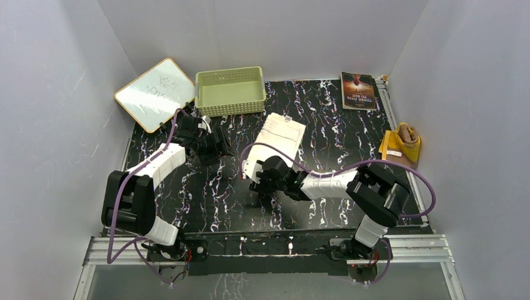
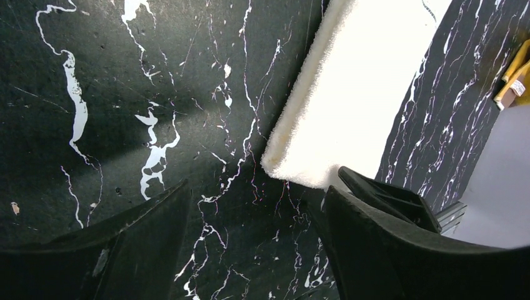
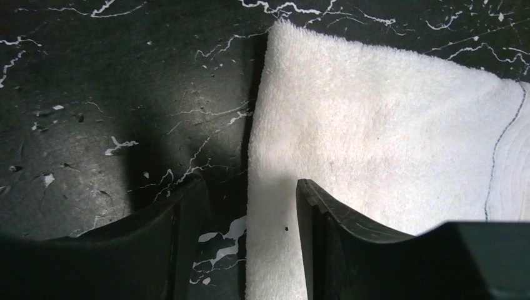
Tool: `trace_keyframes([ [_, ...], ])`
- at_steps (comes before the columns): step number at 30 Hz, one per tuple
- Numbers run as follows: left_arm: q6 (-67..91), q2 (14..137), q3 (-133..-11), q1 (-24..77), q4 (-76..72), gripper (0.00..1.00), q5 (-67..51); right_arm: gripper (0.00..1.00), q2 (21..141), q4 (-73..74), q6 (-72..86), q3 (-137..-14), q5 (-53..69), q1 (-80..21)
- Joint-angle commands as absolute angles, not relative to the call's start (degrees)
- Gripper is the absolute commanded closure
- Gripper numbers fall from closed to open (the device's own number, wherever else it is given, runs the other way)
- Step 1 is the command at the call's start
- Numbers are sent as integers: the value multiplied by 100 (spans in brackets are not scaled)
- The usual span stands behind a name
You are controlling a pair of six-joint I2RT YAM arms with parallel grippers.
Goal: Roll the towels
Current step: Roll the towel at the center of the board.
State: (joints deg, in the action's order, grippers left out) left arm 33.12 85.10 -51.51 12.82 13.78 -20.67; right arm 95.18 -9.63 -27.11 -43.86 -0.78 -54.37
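Note:
The white terry towel [image 1: 282, 133] lies flat in the middle of the black marbled table. It also shows in the left wrist view [image 2: 362, 94] and the right wrist view [image 3: 387, 125]. The brown and yellow-orange towel [image 1: 401, 145] lies bunched at the table's right edge, and a corner of it shows in the left wrist view [image 2: 515, 75]. My left gripper [image 1: 220, 145] [image 2: 256, 200] is open and empty, left of the white towel's near corner. My right gripper [image 1: 254, 176] [image 3: 247, 194] is open and straddles the white towel's near edge, one finger over the towel and one over the table.
A pale green perforated basket [image 1: 230, 90] stands at the back, with a small whiteboard [image 1: 156, 94] to its left. A book [image 1: 359, 90] lies at the back right. Grey walls close in the table on three sides.

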Motion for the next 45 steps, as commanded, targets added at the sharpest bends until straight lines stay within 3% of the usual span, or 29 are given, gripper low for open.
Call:
trace_keyframes([
  [1,3148,8433,-5089,1245,1531,23,-2226,48,9552,-1204,-2772,-4516,-448,-5458],
  [9,2958,8501,-5136,1244,1693,23,-2176,51,9756,-1082,-2554,-4457,-838,-5343],
  [12,2906,8444,-5074,1247,1761,23,-2133,60,9933,-842,-2478,-4712,-977,-5325],
  [17,2892,8297,-4947,1235,1842,23,-2116,83,9884,-422,-2263,-4983,-591,-5313],
  [22,2853,8034,-4772,1232,1871,23,-2230,100,9319,320,-1628,-5195,941,-5311],
  [28,2846,7877,-4749,1235,1960,23,-2313,100,8955,644,-533,-5300,2668,-4886],
  [35,2921,7866,-4902,1230,1938,23,-2521,100,8666,-286,771,-5021,3828,-4173],
  [45,3262,7879,-4852,1235,1436,23,-3077,100,9762,115,1579,-5889,4689,-3602],
])
